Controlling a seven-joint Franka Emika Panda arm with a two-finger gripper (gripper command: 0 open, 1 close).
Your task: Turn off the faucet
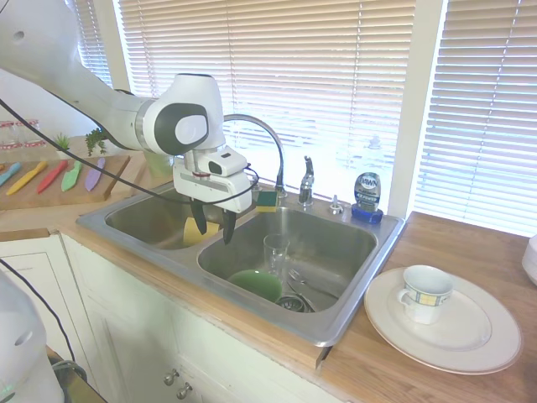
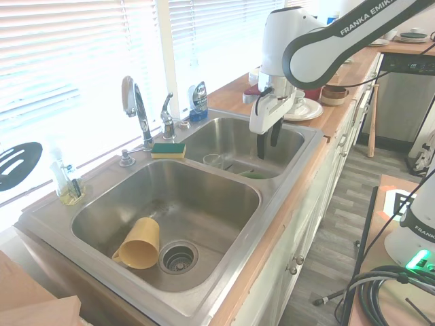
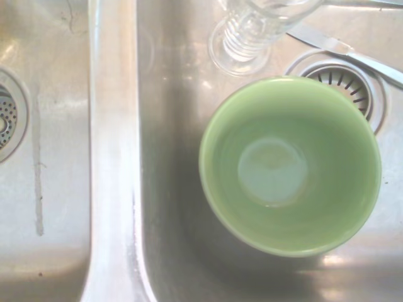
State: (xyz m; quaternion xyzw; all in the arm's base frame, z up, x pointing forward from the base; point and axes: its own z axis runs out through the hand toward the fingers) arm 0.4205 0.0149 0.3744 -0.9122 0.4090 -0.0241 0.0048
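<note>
A wooden countertop (image 1: 470,252) under bright window blinds (image 1: 277,67) carries a double steel sink (image 2: 285,204). One basin holds a green bowl (image 3: 289,165), a clear glass (image 1: 275,250) and cutlery; the other a yellow cup (image 2: 138,243). The tool (image 1: 211,228) hangs empty, fingers fully parted, above the divider. The faucet (image 1: 304,181) stands at the sink's far rim.
</note>
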